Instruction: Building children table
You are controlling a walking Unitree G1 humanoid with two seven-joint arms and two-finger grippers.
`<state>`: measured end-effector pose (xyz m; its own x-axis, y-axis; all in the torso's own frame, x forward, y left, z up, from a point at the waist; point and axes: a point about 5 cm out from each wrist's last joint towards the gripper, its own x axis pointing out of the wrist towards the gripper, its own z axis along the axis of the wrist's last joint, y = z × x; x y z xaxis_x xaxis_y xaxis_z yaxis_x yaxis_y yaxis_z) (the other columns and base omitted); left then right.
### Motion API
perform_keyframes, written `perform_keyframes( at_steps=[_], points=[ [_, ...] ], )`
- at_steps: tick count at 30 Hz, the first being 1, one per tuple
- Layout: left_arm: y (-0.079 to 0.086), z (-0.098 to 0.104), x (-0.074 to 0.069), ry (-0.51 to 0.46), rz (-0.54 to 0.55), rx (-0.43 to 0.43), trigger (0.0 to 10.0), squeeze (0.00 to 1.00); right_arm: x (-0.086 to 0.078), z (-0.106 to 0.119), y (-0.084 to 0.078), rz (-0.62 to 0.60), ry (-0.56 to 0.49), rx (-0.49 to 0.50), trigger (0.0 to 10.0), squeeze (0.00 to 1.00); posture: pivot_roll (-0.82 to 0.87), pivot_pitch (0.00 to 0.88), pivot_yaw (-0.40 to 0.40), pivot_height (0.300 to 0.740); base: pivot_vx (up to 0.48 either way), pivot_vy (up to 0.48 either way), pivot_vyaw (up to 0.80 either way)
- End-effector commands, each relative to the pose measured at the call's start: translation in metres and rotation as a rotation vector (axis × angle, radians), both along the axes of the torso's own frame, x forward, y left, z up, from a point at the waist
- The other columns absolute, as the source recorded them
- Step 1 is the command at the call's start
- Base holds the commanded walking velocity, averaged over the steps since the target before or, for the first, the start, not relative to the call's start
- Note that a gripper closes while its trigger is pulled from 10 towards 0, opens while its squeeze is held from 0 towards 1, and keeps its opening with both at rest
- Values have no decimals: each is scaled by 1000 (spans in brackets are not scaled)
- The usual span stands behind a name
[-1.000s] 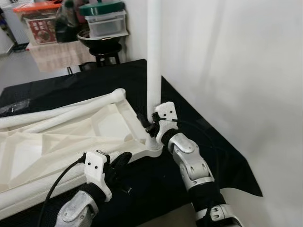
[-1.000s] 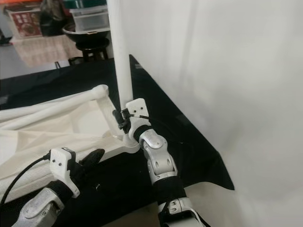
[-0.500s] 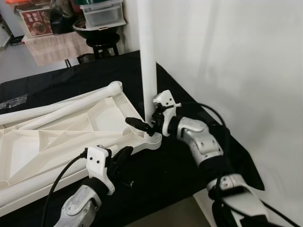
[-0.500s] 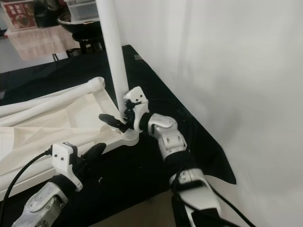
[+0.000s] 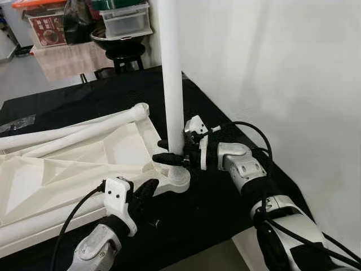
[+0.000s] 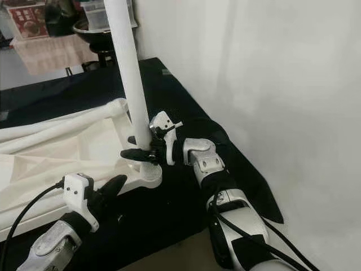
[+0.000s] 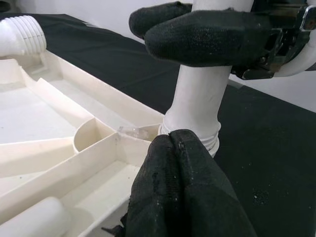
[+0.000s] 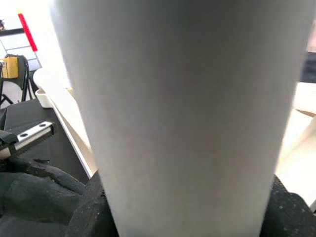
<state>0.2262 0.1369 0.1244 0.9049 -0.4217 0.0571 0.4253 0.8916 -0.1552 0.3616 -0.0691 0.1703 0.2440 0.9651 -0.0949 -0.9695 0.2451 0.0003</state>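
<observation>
A white plastic tabletop (image 5: 67, 169) lies upside down on a black cloth (image 5: 79, 99). One white table leg (image 5: 172, 84) stands upright in its near right corner socket (image 5: 179, 179). My right gripper (image 5: 170, 153) comes in from the right and is shut around the leg just above the socket; in the right wrist view the leg (image 8: 182, 113) sits between the black fingers (image 8: 34, 202). My left gripper (image 5: 145, 191) is shut, its fingertips (image 7: 180, 163) resting against the tabletop's front rim beside the socket.
Two more white legs (image 5: 73, 132) lie along the tabletop's far edge, one threaded end (image 7: 19, 34) pointing at the corner. A white wall (image 5: 271, 73) stands close on the right. A stool with a bowl and storage bins (image 5: 121, 39) is behind the cloth.
The view has shifted. My right arm has swung round to the right, so its gripper now clasps the leg sideways instead of from below. The left gripper has stayed at the rim.
</observation>
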Motion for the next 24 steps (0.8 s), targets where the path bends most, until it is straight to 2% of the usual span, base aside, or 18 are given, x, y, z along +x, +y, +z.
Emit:
perform_keyframes(
  at_steps=[1, 5, 7, 8, 9, 10, 11, 12, 13, 15, 17, 21, 22, 23, 24],
  points=[
    [1, -4, -2, 16, -1, 3, 10000, 0, -1, -9, 0, -13, 32, 1, 0, 0, -24, 25, 45, 740, 0, 0, 0],
    [1, -4, -3, 17, -2, 3, 10000, 0, 1, -15, -9, -105, 10, -33, 0, 0, -27, 28, 45, 740, 0, 0, 0],
    [1, -4, -4, 17, -2, 2, 10000, 0, 4, -22, -19, -301, -18, -84, 0, 0, -25, 36, 30, 740, 0, 0, 0],
    [2, -4, -5, 17, -2, 2, 10000, 0, 4, -24, -21, -356, -23, -93, 0, 0, -25, 36, 30, 740, 0, 0, 0],
    [2, -4, -5, 17, -1, 2, 10000, 0, 7, -24, -23, -583, -39, -67, 0, 0, -25, 36, 30, 740, 0, 0, 0],
    [2, -3, -6, 16, -1, 2, 10000, 0, -3, -30, -25, -822, 5, -34, 0, 0, -31, 44, 34, 740, 0, 0, 0],
    [2, -3, -6, 16, -1, 2, 10000, 0, -3, -30, -25, -822, 5, -34, 0, 0, -31, 44, 34, 740, 0, 0, 0],
    [3, -2, -6, 15, 0, 2, 10000, 0, -13, -34, -33, -1006, 46, -22, 0, 0, -30, 50, 37, 740, 0, 0, 0],
    [4, -2, -6, 14, 1, 2, 10000, 0, -27, -36, -26, -1010, 56, 7, 0, 0, -30, 50, 37, 740, 0, 0, 0],
    [5, -2, -5, 15, 1, 8, 10000, 0, -43, -36, -5, -883, 0, 18, 0, 0, -46, 44, 55, 740, 0, 0, 0],
    [4, -2, -4, 18, -9, 10, 10000, 0, -37, -35, 4, -800, -37, 3, 0, 0, -24, 42, 36, 740, 0, 0, 0],
    [4, -2, -4, 17, -11, 10, 10000, 0, -32, -36, 7, -787, -22, -3, 0, 0, -24, 42, 35, 740, 0, 0, 0],
    [4, -2, -4, 13, 4, 12, 10000, 0, -30, -35, 8, -775, -3, 0, 10000, 0, -5, 43, 31, 740, 0, 0, 0],
    [4, -1, -4, 9, 17, 13, 10000, 0, -27, -32, 9, -769, 5, 0, 10000, 129, -4, 41, 28, 740, 0, 0, 0],
    [4, -1, -4, 7, 25, 14, 10000, 0, -25, -30, 9, -765, 9, 0, 10000, 129, -4, 41, 28, 740, 0, 0, 0]
  ],
)
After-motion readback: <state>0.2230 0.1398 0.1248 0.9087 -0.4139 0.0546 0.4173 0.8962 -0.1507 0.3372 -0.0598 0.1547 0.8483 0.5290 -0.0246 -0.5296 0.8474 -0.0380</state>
